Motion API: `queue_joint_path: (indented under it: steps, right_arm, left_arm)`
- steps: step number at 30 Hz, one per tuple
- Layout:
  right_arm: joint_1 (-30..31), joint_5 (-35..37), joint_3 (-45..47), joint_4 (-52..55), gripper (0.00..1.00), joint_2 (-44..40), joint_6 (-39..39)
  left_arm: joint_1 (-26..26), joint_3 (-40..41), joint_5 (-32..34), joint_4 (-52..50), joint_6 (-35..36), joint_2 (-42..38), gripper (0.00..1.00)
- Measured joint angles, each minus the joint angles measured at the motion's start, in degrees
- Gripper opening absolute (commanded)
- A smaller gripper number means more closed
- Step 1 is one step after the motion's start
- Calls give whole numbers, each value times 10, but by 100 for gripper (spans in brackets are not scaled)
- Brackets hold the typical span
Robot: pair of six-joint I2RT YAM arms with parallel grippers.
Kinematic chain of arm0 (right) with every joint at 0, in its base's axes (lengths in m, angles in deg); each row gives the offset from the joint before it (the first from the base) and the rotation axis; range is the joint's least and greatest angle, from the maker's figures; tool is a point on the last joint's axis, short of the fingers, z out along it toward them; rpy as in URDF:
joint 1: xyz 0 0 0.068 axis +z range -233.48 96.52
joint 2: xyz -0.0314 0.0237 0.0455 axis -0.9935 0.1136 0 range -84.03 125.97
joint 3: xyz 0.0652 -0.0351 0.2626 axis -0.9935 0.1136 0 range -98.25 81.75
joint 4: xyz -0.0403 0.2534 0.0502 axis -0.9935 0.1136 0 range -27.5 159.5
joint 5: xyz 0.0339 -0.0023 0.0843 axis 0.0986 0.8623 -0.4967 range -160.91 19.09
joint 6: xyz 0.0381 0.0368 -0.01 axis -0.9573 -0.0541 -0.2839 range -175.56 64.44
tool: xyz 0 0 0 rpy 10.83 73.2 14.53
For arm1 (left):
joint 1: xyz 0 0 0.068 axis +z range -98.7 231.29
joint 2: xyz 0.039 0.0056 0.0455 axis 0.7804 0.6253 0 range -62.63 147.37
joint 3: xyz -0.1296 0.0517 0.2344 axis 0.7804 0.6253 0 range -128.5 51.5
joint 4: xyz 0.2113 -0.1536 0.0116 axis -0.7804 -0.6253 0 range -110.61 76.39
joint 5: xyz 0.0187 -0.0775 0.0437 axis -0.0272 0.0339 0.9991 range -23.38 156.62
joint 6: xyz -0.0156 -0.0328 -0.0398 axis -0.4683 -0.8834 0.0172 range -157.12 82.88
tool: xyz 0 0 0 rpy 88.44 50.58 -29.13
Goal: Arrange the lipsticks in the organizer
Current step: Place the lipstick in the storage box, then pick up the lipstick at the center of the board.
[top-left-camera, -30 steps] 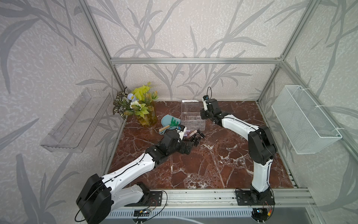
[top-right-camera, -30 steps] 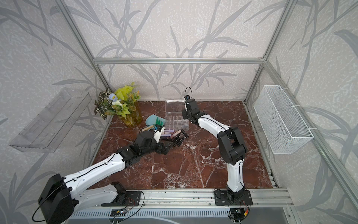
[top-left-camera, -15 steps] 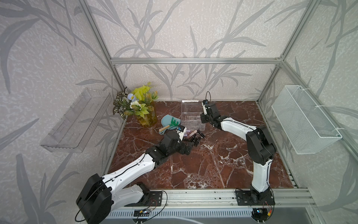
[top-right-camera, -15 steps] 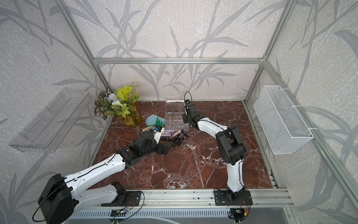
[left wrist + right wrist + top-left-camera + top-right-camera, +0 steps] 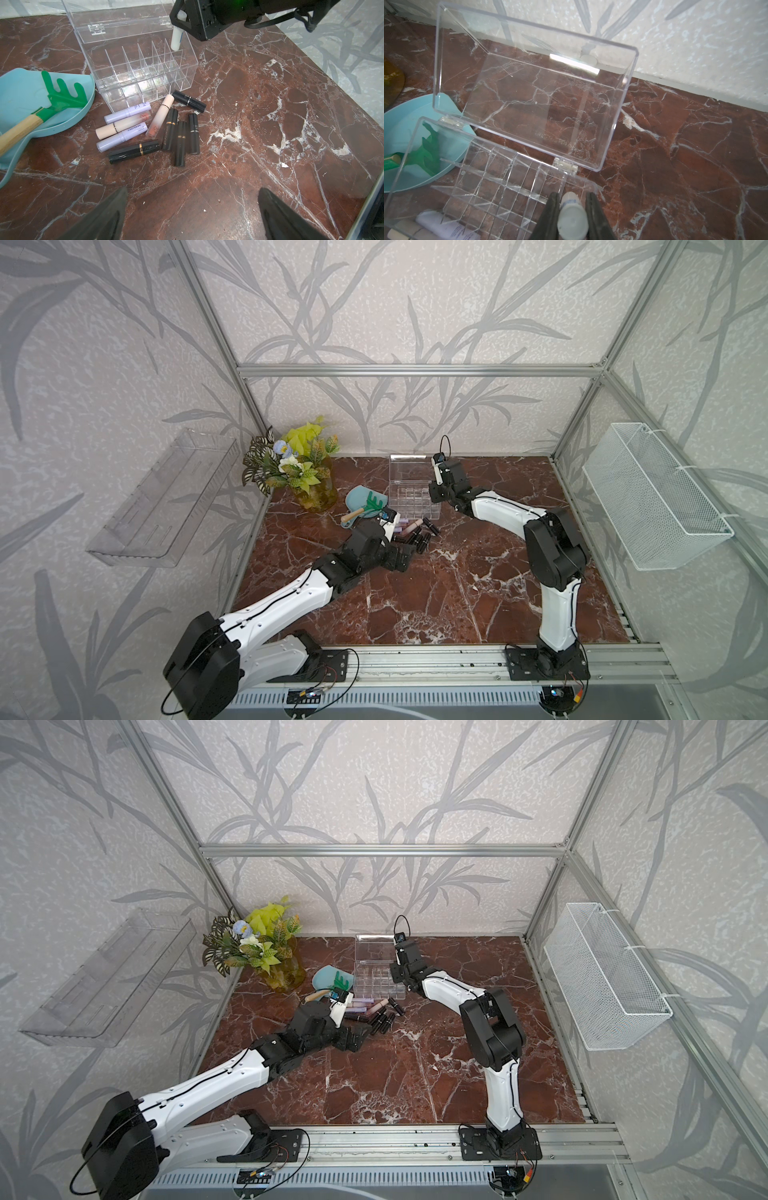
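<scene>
Left gripper: your left gripper (image 5: 193, 193) hovers empty, jaws spread wide, over bare table (image 5: 270, 124) on the near side of the pile.
Pile: nine loose lipsticks lie flat, some touching, just in front of the organizer (image 5: 145, 91), toward the table's far edge and left of centre.
Organizer: it stands beyond the pile near the far edge with its lid (image 5: 529, 93) swung up and back. Every cell you can see is empty.
Right gripper: your right gripper (image 5: 572, 196) is clamped on the white lipstick (image 5: 176, 39), holding it upright over the corner cell by the hinge. You cannot tell whether its tip has entered.
Done: by the look of it, nothing is seated yet.
Left: the white tube goes in first, then all nine from the table.
Black tubes (image 5: 170, 129): five.
Lilac tubes (image 5: 127, 112): two.
Pale pink tubes (image 5: 160, 118): two.
White: one.
Total: ten.
</scene>
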State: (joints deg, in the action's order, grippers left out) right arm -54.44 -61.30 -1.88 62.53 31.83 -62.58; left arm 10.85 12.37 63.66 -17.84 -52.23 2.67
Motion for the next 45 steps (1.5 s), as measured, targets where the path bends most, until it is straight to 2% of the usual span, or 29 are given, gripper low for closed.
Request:
queue_joint_path:
  steps: [7,16,22,25,28,33,36,40,45]
  right_arm:
    - [0,0,0,0,21,7,0]
    - [0,-7,-6,7,54,8,-1]
    - [7,-11,-7,33,56,-14,0]
    - [15,-13,5,58,56,-67,-3]
    - [21,-28,36,80,56,-155,-18]
    - [26,-72,117,117,56,-322,-67]
    - [26,-108,184,144,56,-396,-99]
    - [26,-159,270,190,56,-443,-136]
    - [26,-198,350,244,56,-487,-165]
  left_arm:
    - [0,0,0,0,0,10,100]
    - [1,0,0,0,1,19,100]
    - [1,0,0,0,0,42,99]
    - [1,-2,0,-1,-1,63,97]
    - [1,-9,0,-10,-1,87,94]
    - [1,-32,2,-20,-1,122,90]
    - [3,-48,4,-26,0,146,82]
    - [3,-71,5,-28,2,191,73]
    - [3,-104,4,-30,7,254,67]
